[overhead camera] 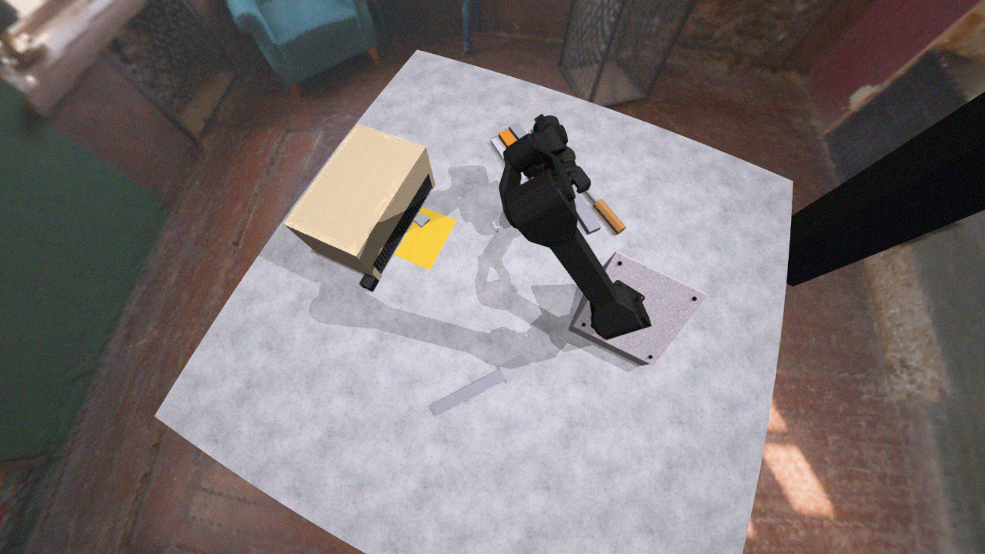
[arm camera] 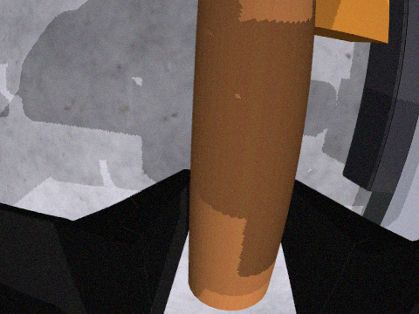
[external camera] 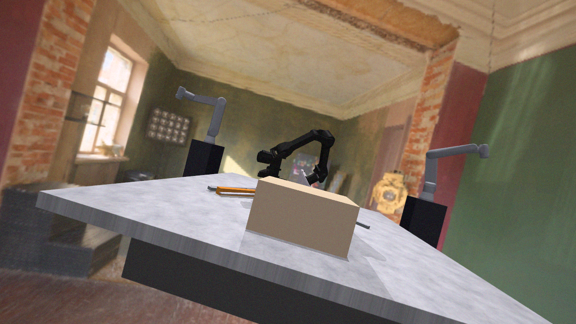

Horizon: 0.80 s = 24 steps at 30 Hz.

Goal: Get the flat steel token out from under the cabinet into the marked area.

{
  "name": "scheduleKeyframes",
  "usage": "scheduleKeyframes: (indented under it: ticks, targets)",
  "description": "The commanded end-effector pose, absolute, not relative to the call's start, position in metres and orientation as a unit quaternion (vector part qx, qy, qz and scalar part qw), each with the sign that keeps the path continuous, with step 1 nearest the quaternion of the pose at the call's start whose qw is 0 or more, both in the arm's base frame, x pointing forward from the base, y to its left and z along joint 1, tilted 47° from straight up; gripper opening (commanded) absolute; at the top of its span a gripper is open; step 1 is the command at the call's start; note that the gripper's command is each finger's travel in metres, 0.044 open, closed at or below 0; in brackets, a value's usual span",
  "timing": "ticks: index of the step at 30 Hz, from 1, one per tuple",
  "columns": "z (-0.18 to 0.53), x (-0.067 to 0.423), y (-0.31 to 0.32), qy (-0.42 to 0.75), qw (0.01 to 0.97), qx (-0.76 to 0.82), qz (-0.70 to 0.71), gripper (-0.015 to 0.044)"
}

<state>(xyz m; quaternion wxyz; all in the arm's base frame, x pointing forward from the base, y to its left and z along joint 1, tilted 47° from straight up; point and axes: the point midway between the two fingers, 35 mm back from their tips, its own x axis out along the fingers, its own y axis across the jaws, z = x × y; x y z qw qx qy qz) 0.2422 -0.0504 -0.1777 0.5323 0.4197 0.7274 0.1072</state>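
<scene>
The steel token (overhead camera: pixel 421 219) lies flat at the cabinet-side edge of the yellow marked area (overhead camera: pixel 425 249), close to the vent side of the beige cabinet (overhead camera: pixel 358 185) (external camera: pixel 302 217). I cannot tell whether it is wholly inside the area or touches the cabinet. My gripper (arm camera: pixel 236 185) is shut on a brown wooden handle (arm camera: pixel 249 131), away from the cabinet and token. In the top view the arm hides most of the gripper and held tool; the held tool's far end is out of the wrist view.
Near the gripper lie an orange tool (overhead camera: pixel 506 138) (external camera: pixel 233 190) (arm camera: pixel 355 17), a dark grey bar (overhead camera: pixel 588 218) (arm camera: pixel 380 109) and another wooden-handled tool (overhead camera: pixel 609 215). A light grey flat bar (overhead camera: pixel 468 392) lies farther off. A black block (overhead camera: pixel 368 282) sits at the cabinet's near front corner.
</scene>
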Motion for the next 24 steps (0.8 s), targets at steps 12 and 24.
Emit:
scheduleKeyframes:
  ticks: [12,24]
  targets:
    - [-0.1867,0.2472,-0.0646,0.724,0.539,0.419,0.101,0.0]
    - [-0.191,0.2484,-0.0689,0.724,0.539,0.419,0.101,0.0]
